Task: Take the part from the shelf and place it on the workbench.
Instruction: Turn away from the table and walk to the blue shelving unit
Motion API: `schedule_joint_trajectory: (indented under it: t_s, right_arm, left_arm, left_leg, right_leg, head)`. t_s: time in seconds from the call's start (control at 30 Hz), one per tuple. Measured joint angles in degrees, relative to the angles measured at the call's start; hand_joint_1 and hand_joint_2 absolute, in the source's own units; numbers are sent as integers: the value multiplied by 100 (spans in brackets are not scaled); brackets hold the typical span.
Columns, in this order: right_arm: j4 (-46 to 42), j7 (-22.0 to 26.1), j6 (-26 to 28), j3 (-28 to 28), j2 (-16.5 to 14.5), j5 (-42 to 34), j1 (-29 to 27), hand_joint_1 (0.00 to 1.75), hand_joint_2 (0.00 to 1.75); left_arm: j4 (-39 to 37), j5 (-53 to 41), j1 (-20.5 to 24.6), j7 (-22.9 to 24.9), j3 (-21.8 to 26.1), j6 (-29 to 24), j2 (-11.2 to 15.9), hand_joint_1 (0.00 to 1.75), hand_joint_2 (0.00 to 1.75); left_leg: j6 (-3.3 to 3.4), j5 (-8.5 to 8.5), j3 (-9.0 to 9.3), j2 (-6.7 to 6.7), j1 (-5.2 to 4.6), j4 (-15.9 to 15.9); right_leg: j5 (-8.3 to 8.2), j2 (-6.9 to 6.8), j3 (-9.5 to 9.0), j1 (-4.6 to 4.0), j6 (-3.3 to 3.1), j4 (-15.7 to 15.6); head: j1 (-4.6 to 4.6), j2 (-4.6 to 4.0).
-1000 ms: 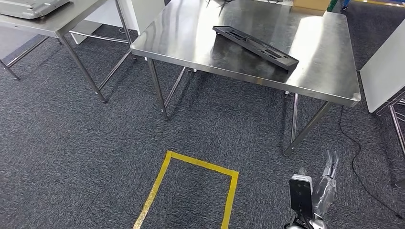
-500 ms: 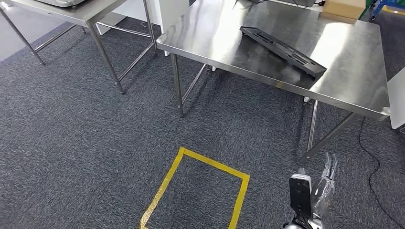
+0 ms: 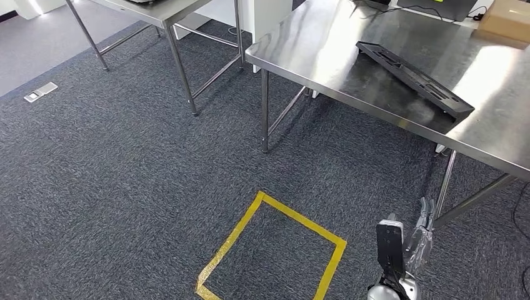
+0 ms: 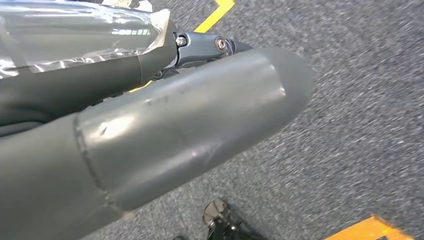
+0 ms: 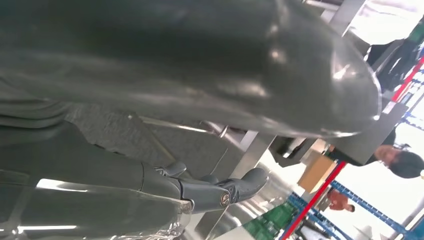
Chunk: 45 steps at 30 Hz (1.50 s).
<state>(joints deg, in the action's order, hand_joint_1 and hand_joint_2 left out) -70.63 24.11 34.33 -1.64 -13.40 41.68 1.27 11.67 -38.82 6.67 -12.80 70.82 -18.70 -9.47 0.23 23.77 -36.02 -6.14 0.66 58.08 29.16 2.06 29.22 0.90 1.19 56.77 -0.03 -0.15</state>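
Already the long black part lies flat on the steel desk, near its front edge; the right robot hand hangs low over the carpet, fingers loosely extended, holding nothing; the left robot hand holds nothing either.

The camera has swung left; the workbench sits further right.

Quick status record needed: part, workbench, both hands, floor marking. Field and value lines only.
part: long black tray-like part lying on the workbench, near its front edge
workbench: steel table, upper right of head view
right hand: hangs low beside the body, holds nothing, fingers apart
left hand: over carpet, holds nothing visible, grip state unclear
floor marking: yellow tape rectangle on grey carpet
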Motion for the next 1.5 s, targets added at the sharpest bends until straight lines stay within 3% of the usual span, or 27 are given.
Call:
schedule_joint_trajectory:
  t_s: [0.07, 0.13, 0.2, 0.23, 0.27, 0.33, 0.4, 0.47, 0.53, 0.57, 0.63, 0.7, 0.73, 0.77, 0.83, 0.87, 0.93, 1.0, 1.07, 1.13, 1.2, 1.23, 1.27, 1.37, 1.4, 1.43, 1.5]
  right_arm:
    - [95, 8, 1, 14, -3, -2, 76, 0, 0]
    - [177, 10, 1, 28, 0, -3, 100, 0, 0]
    - [247, 10, 1, 42, 4, -4, 107, 0, 0]
    - [276, 10, 1, 45, 5, -4, 113, 0, 0]
    - [302, 10, 1, 48, 5, -4, 120, 0, 0]
    - [341, 10, 1, 52, 5, -4, 146, 0, 0]
    - [367, 12, 2, 60, 5, -3, 171, 0, 0]
    - [389, 14, 3, 64, 2, -2, 192, 0, 0]
    - [407, 16, 3, 65, 0, -2, 209, 0, 0]
    - [414, 17, 4, 66, 0, -2, 211, 0, 0]
    - [434, 19, 5, 72, 9, -3, 203, 0, 0]
    - [464, 17, 5, 82, 23, -4, 193, 0, 0]
    - [477, 17, 5, 87, 29, -5, 192, 0, 0]
    - [488, 17, 5, 91, 34, -9, 197, 0, 0]
    - [524, 40, 5, 98, 40, -64, 234, 0, 0]
    - [570, 70, 4, 102, 41, -124, 270, 0, 0]
    - [707, 159, -1, 111, 43, -285, 360, 0, 0]
    - [879, 245, -11, 128, 38, -423, 461, 0, 0]
    - [1148, 282, -66, 153, 25, -516, 601, 0, 0]
    - [1627, 196, -187, 204, 27, -600, 800, 0, 0]
    - [2424, -215, -373, 307, 60, -592, 1026, 0, 0]
    - [2901, -656, -514, 361, 100, -524, 1094, 0, 0]
    - [3384, -1294, -655, 413, 144, -462, 1106, 0, 0]
    - [4460, -3495, -835, 606, 245, -511, 810, 0, 0]
    - [4696, -3921, -822, 691, 260, -563, 666, 0, 0]
    - [4897, -4122, -808, 768, 270, -597, 545, 0, 0]
    - [5173, -4051, -785, 861, 277, -588, 440, 0, 0]
  left_arm:
    - [-1, 0, 1, 3, -1, -4, -2, 0, 0]
    - [-2, 0, 11, 4, -2, -5, -6, 0, 0]
    - [-2, 1, 8, 5, -2, -5, -4, 0, 0]
    - [-2, 1, 5, 7, -1, -6, -3, 0, 0]
    - [-2, 2, 4, 8, -1, -7, 1, 0, 0]
    - [-2, 2, 11, 8, -2, -7, 8, 0, 0]
    - [-2, 2, 24, 8, -4, -7, 6, 0, 0]
    - [-2, 2, 24, 8, -3, -7, 2, 0, 0]
    - [-3, 2, 23, 8, -3, -7, -4, 0, 0]
    - [-2, 2, 27, 8, -4, -9, -4, 0, 0]
    - [-2, 2, 34, 8, -4, -11, -2, 0, 0]
    - [-2, 2, 27, 8, -3, -11, -2, 0, 0]
    - [-3, 2, 22, 9, -3, -11, -4, 0, 0]
    - [-3, 1, 19, 12, -3, -12, -8, 0, 0]
    - [-4, -20, 19, 37, -10, -21, -15, 0, 0]
    - [-3, -37, 19, 59, -24, -31, -17, 0, 0]
    - [-3, -61, 13, 102, -51, -55, -19, 0, 0]
    - [-4, -51, -3, 141, -62, -87, -21, 0, 0]
    - [-4, -35, -6, 182, -62, -138, -31, 0, 0]
    - [-5, -27, 9, 206, -63, -194, -45, 0, 0]
    - [-6, -36, 20, 296, -65, -312, -57, 0, 0]
    - [-6, -49, 21, 420, -67, -432, -64, 0, 0]
    - [-6, -63, 21, 576, -68, -569, -69, 0, 0]
    - [-6, -98, 15, 918, -66, -888, -99, 0, 0]
    - [-6, -108, 6, 949, -65, -936, -116, 0, 0]
    - [-6, -120, -8, 957, -64, -963, -133, 0, 0]
    - [-6, -167, -39, 940, -66, -984, -156, 0, 0]
  left_leg:
    - [-48, 201, -141, 206, -7, 283]
    - [-95, 617, -466, 476, 2, 1021]
    - [-142, 832, -711, 573, 26, 1600]
    - [-157, 774, -678, 599, 38, 1573]
    - [-164, 631, -532, 639, 51, 1325]
    - [-157, 313, -66, 864, 51, 510]
    - [-98, 191, 182, 1001, 23, 41]
    - [-13, 180, 163, 895, -12, 0]
    - [80, 140, 149, 777, -15, -33]
    - [128, 116, 145, 722, -7, -50]
    - [185, 90, 123, 596, 3, -58]
    - [200, 79, 106, 444, -2, -55]
    - [200, 75, 104, 365, -4, -52]
    - [195, 69, 106, 285, -3, -50]
    - [165, 53, 107, 133, -8, -40]
    - [140, 43, 101, 68, -17, -34]
    - [74, 15, 72, -23, -28, -34]
    - [4, -13, 35, -57, -8, -41]
    - [-46, 125, -72, 175, -2, 158]
    - [-83, 484, -351, 477, -2, 779]
    - [-114, 770, -656, 566, 10, 1468]
    - [-120, 782, -684, 584, 11, 1576]
    - [-119, 701, -591, 604, 12, 1454]
    - [-79, 327, 72, 817, -5, 359]
    - [-53, 275, 196, 871, -22, 131]
    - [-24, 267, 236, 896, -46, 33]
    - [44, 243, 213, 824, -73, 3]
  right_leg:
    - [-60, -128, -28, 47, -85, -51]
    - [-73, -274, -21, 33, -121, -57]
    - [-71, -429, -12, 21, -126, -55]
    - [-68, -497, -12, 21, -126, -53]
    - [-63, -560, -17, 22, -121, -52]
    - [-33, -668, -27, -2, -83, -37]
    - [0, -760, -33, -54, -25, -21]
    - [12, -861, -45, -84, 21, -27]
    - [91, -753, 3, -56, 62, 73]
    - [203, -610, 95, -36, 68, 265]
    - [533, -319, 441, -9, 41, 987]
    - [737, -242, 762, -6, 56, 1634]
    - [706, -229, 789, -8, 91, 1674]
    - [583, -210, 698, -6, 137, 1474]
    - [242, -63, 334, 22, 216, 676]
    - [113, 12, 195, 35, 215, 342]
    - [15, 82, 104, 28, 147, 87]
    - [-36, -16, 95, 17, 46, 82]
    - [-85, -121, 87, 33, -54, 56]
    - [-101, -238, 96, 17, -118, 43]
    - [-99, -375, 113, -12, -135, 43]
    - [-95, -450, 117, -20, -137, 44]
    - [-88, -532, 108, -23, -141, 44]
    - [-24, -801, 57, -54, -107, 53]
    - [-4, -873, 52, -72, -80, 59]
    - [3, -928, 53, -90, -52, 63]
    - [4, -973, 58, -104, -6, 63]
  head:
    - [-22, 0]
    - [-42, 0]
    - [-44, 0]
    - [-46, 0]
    - [-45, 0]
    - [-51, 0]
    - [-27, 0]
    - [1, 0]
    - [5, 0]
    - [8, 0]
    - [19, 0]
    - [22, 0]
    - [25, 0]
    - [27, 0]
    - [33, 0]
    - [33, 0]
    - [32, 0]
    - [28, 0]
    - [4, 0]
    - [-29, 0]
    - [-42, 0]
    - [-45, 0]
    - [-45, 0]
    - [-40, 0]
    - [-25, 0]
    - [-9, 0]
    - [17, 0]
